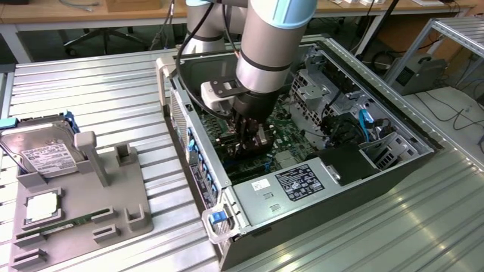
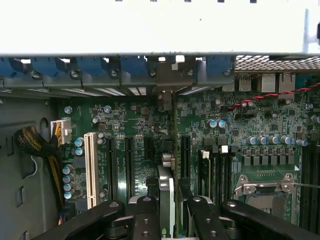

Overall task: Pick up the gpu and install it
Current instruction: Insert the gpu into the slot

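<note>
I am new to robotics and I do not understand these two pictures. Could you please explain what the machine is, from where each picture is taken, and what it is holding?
The machine is a robot arm with a gripper at its end. The exterior view is taken by a camera standing apart, looking down on a metal table. The arm reaches into an open computer case. On the exterior view's left, a grey tray holds a hard drive, a processor chip and a green RAM stick. The wrist view comes from a camera on the arm itself, looking past the black fingers at the green motherboard. Between the fingers is the gpu, seen edge-on, standing over the board's slots.
</note>
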Robot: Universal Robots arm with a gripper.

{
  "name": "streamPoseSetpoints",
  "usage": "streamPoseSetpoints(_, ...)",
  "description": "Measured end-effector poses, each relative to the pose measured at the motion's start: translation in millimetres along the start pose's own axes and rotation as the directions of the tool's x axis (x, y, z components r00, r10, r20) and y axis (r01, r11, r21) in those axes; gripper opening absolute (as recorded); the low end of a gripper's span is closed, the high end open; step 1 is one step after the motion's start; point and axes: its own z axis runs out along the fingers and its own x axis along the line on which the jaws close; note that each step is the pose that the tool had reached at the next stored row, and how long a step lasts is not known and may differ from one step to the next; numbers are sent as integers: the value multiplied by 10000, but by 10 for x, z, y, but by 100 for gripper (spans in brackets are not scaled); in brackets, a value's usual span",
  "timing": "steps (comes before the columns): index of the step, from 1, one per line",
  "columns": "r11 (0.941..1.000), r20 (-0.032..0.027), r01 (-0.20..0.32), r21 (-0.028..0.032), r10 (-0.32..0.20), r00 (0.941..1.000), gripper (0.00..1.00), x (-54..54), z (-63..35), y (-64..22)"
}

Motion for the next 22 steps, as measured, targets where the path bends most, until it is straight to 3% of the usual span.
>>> streamPoseSetpoints(13,10000,8,-2,-2,2,10000,27,-1,2,1)
streamPoseSetpoints(19,10000,1,0,1,0,10000,64,0,0,0)
streamPoseSetpoints(21,10000,0,1,0,-1,10000,64,0,0,0)
streamPoseSetpoints(22,10000,0,0,0,0,10000,70,0,0,0)
